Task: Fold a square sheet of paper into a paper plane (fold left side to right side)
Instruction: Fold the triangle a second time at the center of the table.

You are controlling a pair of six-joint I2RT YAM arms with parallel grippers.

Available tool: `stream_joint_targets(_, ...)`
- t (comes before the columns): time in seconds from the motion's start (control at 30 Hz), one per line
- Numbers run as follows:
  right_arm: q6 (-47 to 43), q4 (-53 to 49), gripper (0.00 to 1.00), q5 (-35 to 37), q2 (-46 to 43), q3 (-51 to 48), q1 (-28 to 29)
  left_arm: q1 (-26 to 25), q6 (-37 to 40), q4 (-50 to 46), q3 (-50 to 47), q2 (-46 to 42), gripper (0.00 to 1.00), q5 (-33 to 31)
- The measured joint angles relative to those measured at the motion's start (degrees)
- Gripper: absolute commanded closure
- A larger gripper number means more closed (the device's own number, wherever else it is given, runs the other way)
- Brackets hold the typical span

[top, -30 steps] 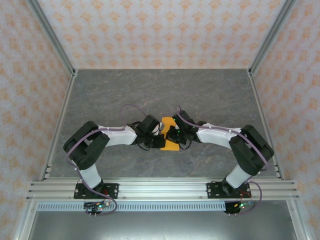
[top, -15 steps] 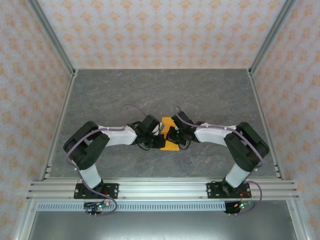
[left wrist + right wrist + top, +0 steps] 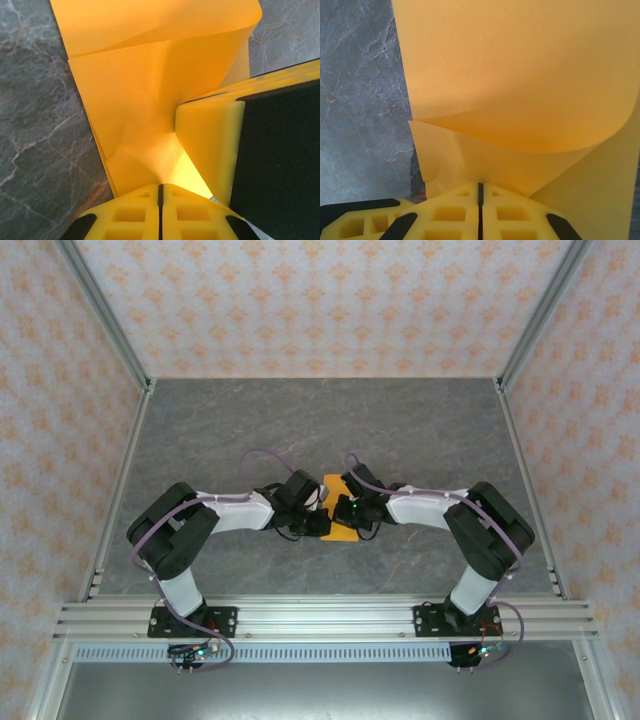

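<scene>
Table [image 3: 300,420]: grey, marbled, walled on three sides with patterned panels [image 3: 320,300]. A metal rail [image 3: 320,618] runs along the near edge and carries both arm bases.

Sheet of paper [image 3: 343,533]: bright orange, lying at the middle of the table, right between the two wrists. From above, only its far corner and its near edge show past the arms. It is not flat. In the right wrist view an upper layer bulges up and curls over a lower layer, with the bend on the right side of that view. In the left wrist view a slanting crease crosses the sheet and a loose flap stands up toward the far corner.

Left gripper [image 3: 160,192]: jaws clenched, yellow fingers meeting along a thin seam. The tips sit on the near part of the orange paper, just inside its edge, with bare table to the left.

Right gripper [image 3: 480,190]: jaws likewise clenched, seam closed, tips against the lower layer under the curl.

No paper shows inside either seam; whether an edge is pinched cannot be told.
</scene>
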Motion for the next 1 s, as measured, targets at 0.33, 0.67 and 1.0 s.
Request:
stream_joint_targets(0.33,-3.5,-1.4,0.91,-0.6,-0.3,0.1,-3.2,0.0,0.0,1.2,0.0,0.4,0.93,-0.3)
stream_joint_targets(0.67,-6.3,-3.2,0.90,0.4,-0.9,0.1,-6.7,0.0,0.0,1.6,-0.2,0.4,0.93,-0.3)
stream_joint_targets(1.0,-9.8,-4.3,0.90,-0.4,-1.2,0.3,-11.9,0.0,0.0,2.5,-0.5,0.4,0.93,-0.3)
